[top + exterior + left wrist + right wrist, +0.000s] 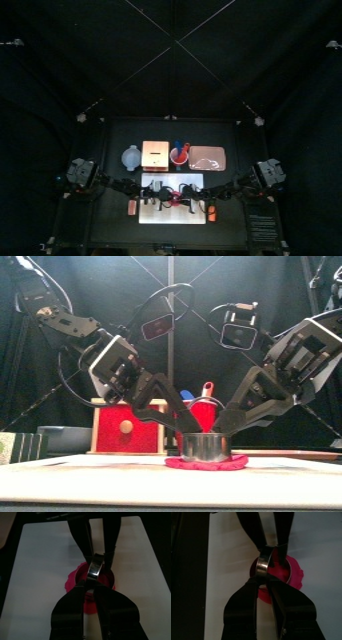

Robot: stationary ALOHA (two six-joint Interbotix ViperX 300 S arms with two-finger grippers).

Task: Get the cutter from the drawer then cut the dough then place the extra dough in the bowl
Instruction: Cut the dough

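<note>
squarely at the middle of the white cutting board [174, 214], the round metal cutter [203, 445] is sitting upright on the flat red-pink dough [207, 463], whose edge is showing all around it. the left gripper [94, 587] and the right gripper [268, 585] are meeting at it from opposite sides, each with its jaws drawn together and pinching the cutter's arched handle. behind the board, the pale wooden box [130, 426] is showing its red drawer front, with the blue-grey bowl [130, 156] to its left and the red cup [203, 414] and pink tray [211, 157] to its right. the black bench [100, 226] is carrying everything, and black curtains [80, 60] are closing in the booth.
</note>
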